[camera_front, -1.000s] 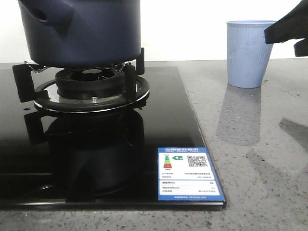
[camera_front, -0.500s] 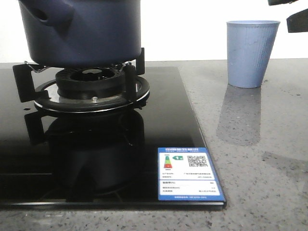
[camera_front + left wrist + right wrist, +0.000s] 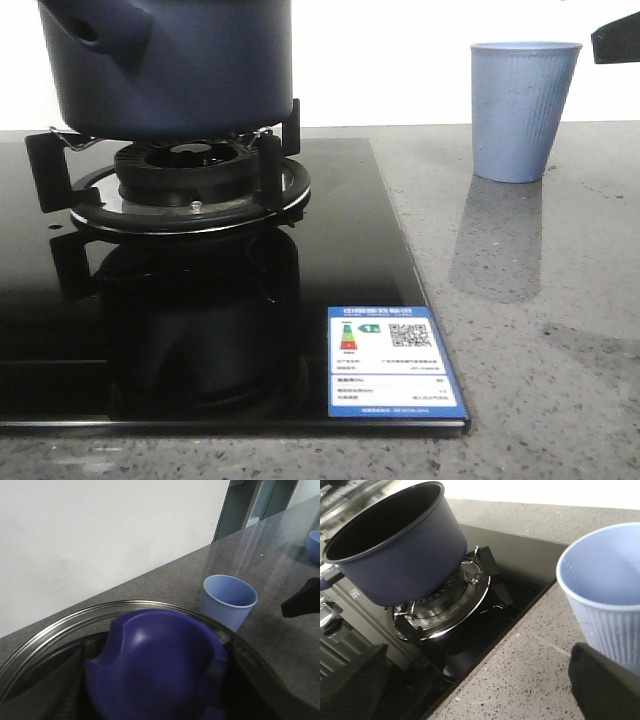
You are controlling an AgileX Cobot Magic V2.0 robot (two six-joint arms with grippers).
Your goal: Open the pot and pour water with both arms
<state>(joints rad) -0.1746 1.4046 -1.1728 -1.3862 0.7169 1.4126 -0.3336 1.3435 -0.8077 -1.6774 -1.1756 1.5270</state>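
The large dark navy-blue pot (image 3: 395,545) sits lidless; right pincer (image 3: 480,690) gapes beside the light blue cup — approach level. Left pincer's state: closed on the glass lid's knob.

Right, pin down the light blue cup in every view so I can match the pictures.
Front view: the cup stands upper right on the grey counter, right of the stove.
Left wrist view: right of centre, past the glass lid's rim.
Right wrist view: large at the right edge.
Shared landmark: the navy pot on the burner, clear in the front and right wrist views.
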